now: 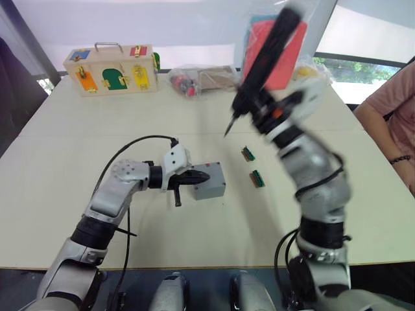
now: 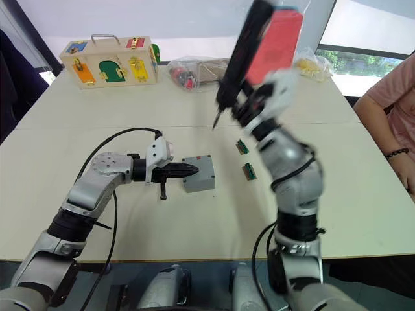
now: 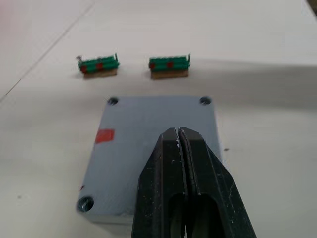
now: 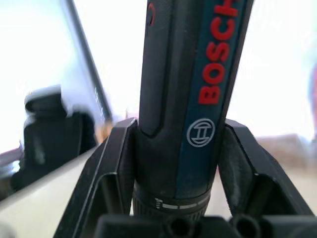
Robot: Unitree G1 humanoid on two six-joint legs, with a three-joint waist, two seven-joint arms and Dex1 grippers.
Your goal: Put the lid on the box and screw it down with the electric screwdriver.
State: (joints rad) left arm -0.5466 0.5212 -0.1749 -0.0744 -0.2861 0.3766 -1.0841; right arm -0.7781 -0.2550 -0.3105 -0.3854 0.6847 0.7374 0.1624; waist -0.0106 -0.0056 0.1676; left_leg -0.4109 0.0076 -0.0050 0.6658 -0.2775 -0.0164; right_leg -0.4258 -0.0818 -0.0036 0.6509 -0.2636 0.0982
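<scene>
My left gripper [image 3: 179, 136], fingers closed and empty, moves just above the lid [image 3: 153, 148] on the box mid-table; my right gripper [image 4: 176, 163] clamps the screwdriver [image 1: 262, 65] aloft; I should lower it to the table at the right, away from the box.

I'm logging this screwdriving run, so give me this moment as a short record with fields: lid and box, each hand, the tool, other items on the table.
lid: already on the box, its corner screw holes visible
left hand: fingers shut, tips moving just above the lid
right hand: shut on the electric screwdriver, raised high above the table
screwdriver bit: pointing down, well clear of the lid
table: two green connector blocks beside the box; wooden latch box and a plastic bag at the far edge
person: arm at the robot's right
</scene>
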